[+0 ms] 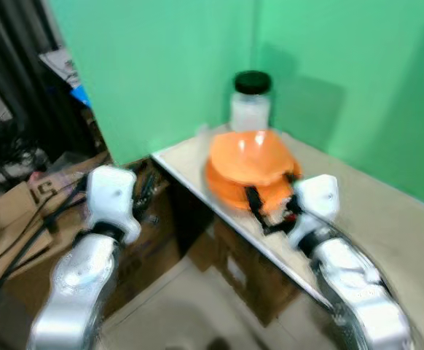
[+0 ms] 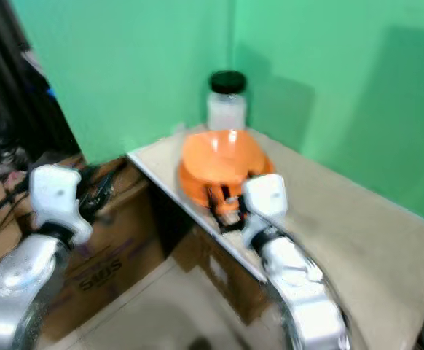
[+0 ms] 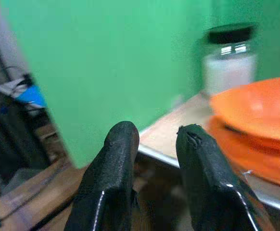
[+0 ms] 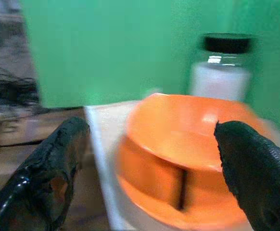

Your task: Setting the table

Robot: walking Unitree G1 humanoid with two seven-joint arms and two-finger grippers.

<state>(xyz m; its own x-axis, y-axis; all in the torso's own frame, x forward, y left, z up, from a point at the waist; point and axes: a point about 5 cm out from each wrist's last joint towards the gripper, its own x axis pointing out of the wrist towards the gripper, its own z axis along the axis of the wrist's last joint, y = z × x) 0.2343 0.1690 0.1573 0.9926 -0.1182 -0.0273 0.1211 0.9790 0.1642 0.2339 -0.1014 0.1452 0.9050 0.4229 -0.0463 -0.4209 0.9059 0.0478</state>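
Orange bowl (image 1: 250,152) stacked on an orange plate (image 1: 230,191) near the corner of the table (image 1: 387,219), before green walls. Just behind the bowl, a jar (image 1: 251,102) with black lid and white contents. Right gripper (image 4: 149,159) level with the bowl's near side, fingers spread wide, not touching. Left gripper (image 3: 154,144) off the table edge, left of the bowl, over cardboard boxes (image 1: 22,211), fingers nearly together, holding nothing.
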